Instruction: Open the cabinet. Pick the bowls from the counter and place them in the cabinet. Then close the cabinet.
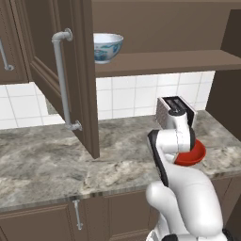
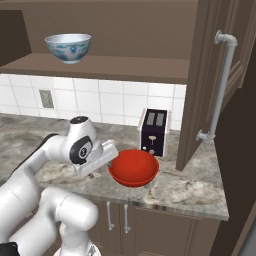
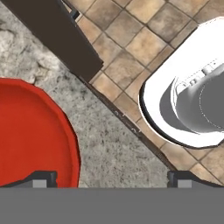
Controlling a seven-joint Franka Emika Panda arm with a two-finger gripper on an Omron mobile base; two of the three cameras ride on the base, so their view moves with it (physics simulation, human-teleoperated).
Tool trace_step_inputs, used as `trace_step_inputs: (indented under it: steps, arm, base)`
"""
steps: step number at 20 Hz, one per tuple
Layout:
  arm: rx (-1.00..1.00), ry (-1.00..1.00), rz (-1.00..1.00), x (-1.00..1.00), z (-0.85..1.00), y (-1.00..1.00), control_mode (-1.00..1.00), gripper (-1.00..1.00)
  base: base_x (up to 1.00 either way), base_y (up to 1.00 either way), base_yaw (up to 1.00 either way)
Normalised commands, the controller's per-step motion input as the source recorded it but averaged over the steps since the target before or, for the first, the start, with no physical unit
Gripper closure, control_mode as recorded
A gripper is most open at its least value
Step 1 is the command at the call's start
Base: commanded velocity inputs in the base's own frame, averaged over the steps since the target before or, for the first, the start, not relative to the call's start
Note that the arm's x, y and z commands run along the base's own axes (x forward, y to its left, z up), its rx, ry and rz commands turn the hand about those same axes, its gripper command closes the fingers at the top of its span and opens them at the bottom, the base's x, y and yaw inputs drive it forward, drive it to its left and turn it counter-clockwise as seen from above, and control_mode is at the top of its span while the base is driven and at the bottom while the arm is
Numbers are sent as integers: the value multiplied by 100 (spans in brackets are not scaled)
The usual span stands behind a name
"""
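The cabinet [image 1: 75,70] stands open, its left door swung out over the counter [image 1: 47,160] and its right door [image 2: 200,85] swung out on the other side. The white bowl with the blue pattern [image 1: 107,47] sits on the cabinet shelf [image 2: 100,65]. The red bowl [image 2: 134,167] rests on the counter near its front edge, in front of the toaster. My gripper [image 3: 112,179] hangs open over the bowl's near-left rim and points down. One fingertip [image 3: 41,178] is above the red rim [image 3: 65,131], the other [image 3: 183,178] past the counter edge. Nothing is held.
A dark toaster [image 2: 154,131] stands just behind the red bowl. The open left door's long handle [image 1: 61,80] juts over the counter. Low brown cabinets [image 1: 94,212] run under the slab. A wall outlet [image 2: 46,98] sits in the white tiles.
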Motion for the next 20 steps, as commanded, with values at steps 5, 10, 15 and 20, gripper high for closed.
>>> trace_step_inputs:
  steps: [5, 10, 15, 20]
  arm:
    - [0, 0, -3, 23, -18, -10, -100, -100]
    - [0, 0, -1, 21, -24, -12, -100, -100]
    - [0, 0, 0, 14, -28, -9, -100, -100]
    - [0, 0, 0, 12, -21, -10, -100, -100]
  base:
    - [0, 0, 0]
    - [0, 0, 0]
    - [0, 0, 0]
    - [0, 0, 0]
